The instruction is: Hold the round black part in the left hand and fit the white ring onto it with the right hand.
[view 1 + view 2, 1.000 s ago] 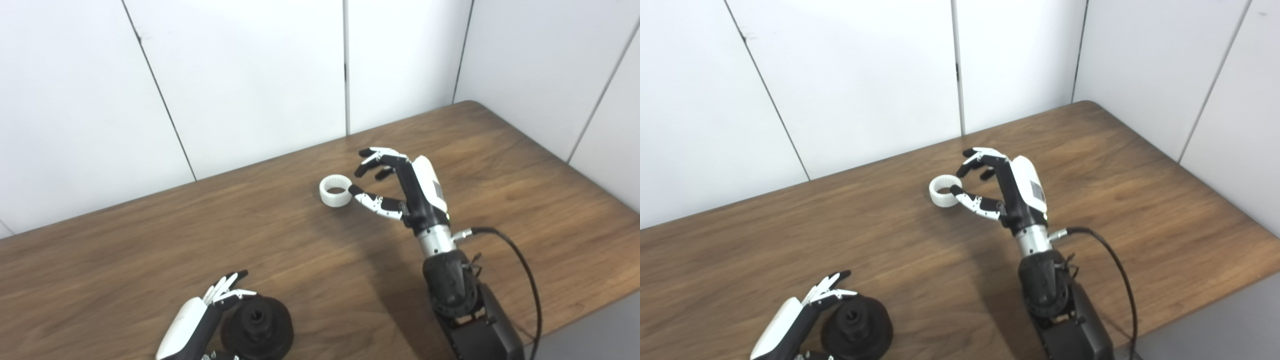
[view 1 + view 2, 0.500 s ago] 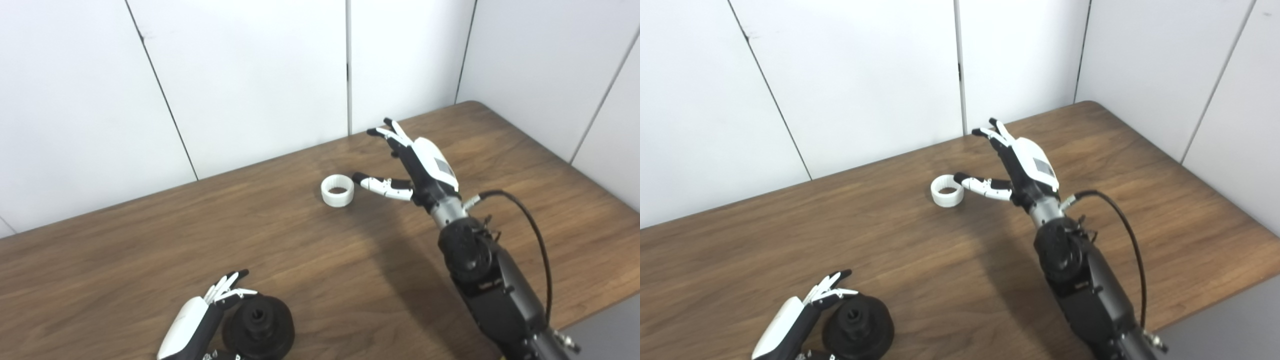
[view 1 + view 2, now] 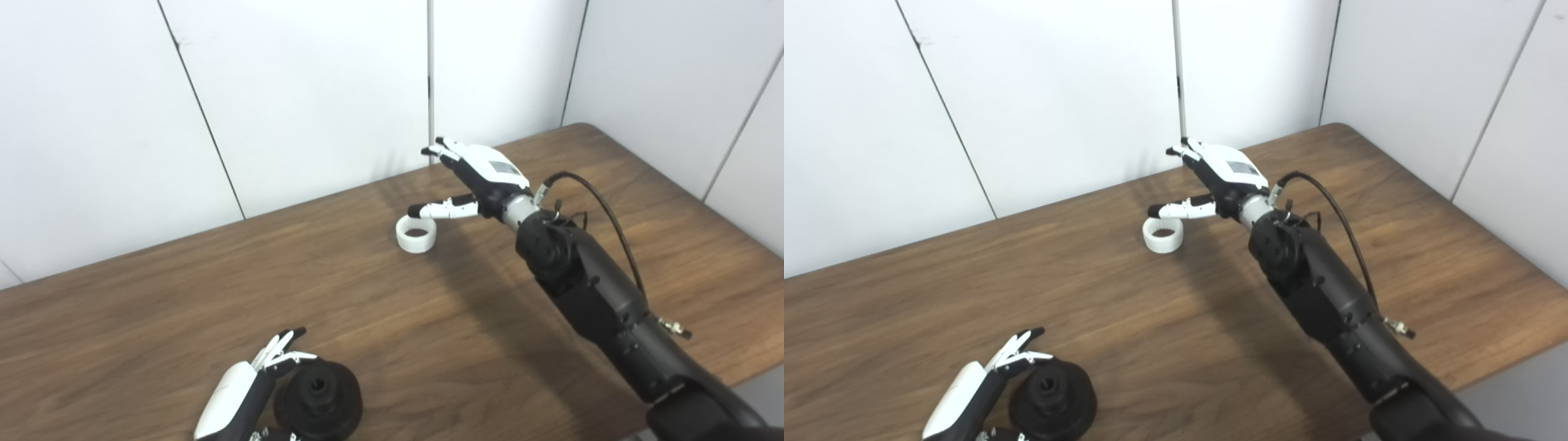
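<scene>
The white ring (image 3: 416,234) lies flat on the wooden table (image 3: 184,306), near the back middle. My right hand (image 3: 474,180) hovers just right of and above it, open, fingers spread, thumb reaching over the ring's far rim without gripping it. The round black part (image 3: 317,399) stands on the table at the front left. My left hand (image 3: 245,395) rests against its left side, fingers extended beside it and thumb low at the frame's bottom edge; no closed grip shows.
White wall panels (image 3: 306,92) rise right behind the table's back edge. The table's rounded right corner (image 3: 582,128) lies behind the right hand. A black cable (image 3: 603,205) loops off the right wrist.
The right arm has stretched forward; its fingers uncurled from beside the ring and the thumb now lies over it. The ring, black part and left hand stayed put.
</scene>
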`<control>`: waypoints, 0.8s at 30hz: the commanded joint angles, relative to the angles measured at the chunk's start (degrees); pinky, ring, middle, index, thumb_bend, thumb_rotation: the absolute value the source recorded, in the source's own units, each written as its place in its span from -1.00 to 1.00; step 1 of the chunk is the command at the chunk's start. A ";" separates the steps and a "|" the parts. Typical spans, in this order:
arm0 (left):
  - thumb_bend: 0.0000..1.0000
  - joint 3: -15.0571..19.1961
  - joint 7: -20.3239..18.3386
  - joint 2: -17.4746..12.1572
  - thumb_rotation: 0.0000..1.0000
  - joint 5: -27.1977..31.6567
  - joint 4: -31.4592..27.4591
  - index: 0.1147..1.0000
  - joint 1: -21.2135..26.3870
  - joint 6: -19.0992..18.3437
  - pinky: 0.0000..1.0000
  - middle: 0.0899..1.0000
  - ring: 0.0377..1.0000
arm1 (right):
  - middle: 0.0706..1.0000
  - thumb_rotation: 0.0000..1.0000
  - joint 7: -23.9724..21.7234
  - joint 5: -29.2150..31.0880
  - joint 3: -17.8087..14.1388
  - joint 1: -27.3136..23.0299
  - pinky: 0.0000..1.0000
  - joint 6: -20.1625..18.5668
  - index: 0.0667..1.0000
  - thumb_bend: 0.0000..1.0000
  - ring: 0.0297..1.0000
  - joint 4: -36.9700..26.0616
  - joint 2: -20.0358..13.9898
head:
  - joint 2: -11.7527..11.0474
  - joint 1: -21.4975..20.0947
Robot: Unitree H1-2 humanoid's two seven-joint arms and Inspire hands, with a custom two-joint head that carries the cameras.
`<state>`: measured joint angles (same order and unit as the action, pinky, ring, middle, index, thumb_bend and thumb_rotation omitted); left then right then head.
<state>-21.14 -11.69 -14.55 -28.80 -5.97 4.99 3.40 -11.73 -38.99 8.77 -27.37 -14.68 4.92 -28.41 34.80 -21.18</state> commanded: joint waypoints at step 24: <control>0.81 -0.09 -1.20 0.01 -0.53 -1.59 -0.18 0.09 0.32 -1.50 0.96 0.94 1.00 | 1.00 0.40 -3.87 2.80 4.33 -3.45 0.95 4.79 0.80 1.00 1.00 8.68 -1.73 | 0.93 1.45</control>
<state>-21.09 -11.82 -14.26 -29.35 -6.02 4.97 3.10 -15.91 -36.55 13.58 -28.96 -10.05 15.34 -28.94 35.68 -19.69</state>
